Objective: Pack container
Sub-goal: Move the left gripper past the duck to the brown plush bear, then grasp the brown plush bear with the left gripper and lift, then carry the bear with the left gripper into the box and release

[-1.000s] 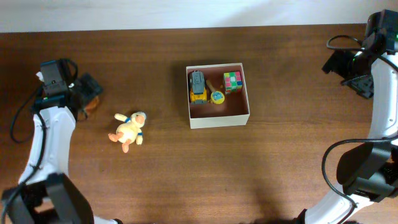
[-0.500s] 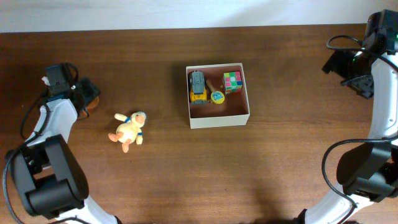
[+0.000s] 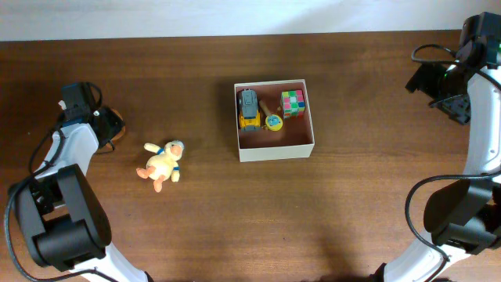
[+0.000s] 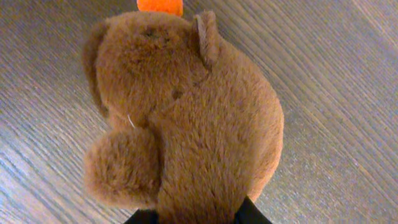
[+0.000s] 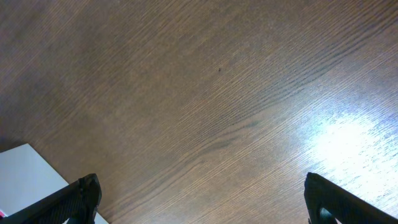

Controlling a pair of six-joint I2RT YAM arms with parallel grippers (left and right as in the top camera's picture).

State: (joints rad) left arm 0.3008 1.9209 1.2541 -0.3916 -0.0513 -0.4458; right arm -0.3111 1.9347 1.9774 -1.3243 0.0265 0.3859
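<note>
The container (image 3: 275, 150), a square off-white box with a reddish-brown inside, stands at the table's middle and holds a yellow and grey truck (image 3: 249, 108), a round yellow toy (image 3: 273, 122) and a coloured cube (image 3: 293, 102). At the far left my left gripper (image 3: 104, 125) is down on a brown plush toy (image 3: 117, 125). In the left wrist view the plush (image 4: 186, 112) fills the frame and my gripper (image 4: 198, 216) presses it from both sides. My right gripper (image 3: 430, 80) hovers open at the far right, its fingers (image 5: 84, 199) wide apart over bare wood.
A yellow duck plush (image 3: 160, 163) lies between the brown plush and the container. An orange bit (image 4: 160, 5) shows beyond the brown plush's head. The container's white corner (image 5: 25, 180) shows at the lower left of the right wrist view.
My left gripper has dropped onto the brown plush toy and closed from wide open onto it. The right arm, the duck and the container have not moved.
</note>
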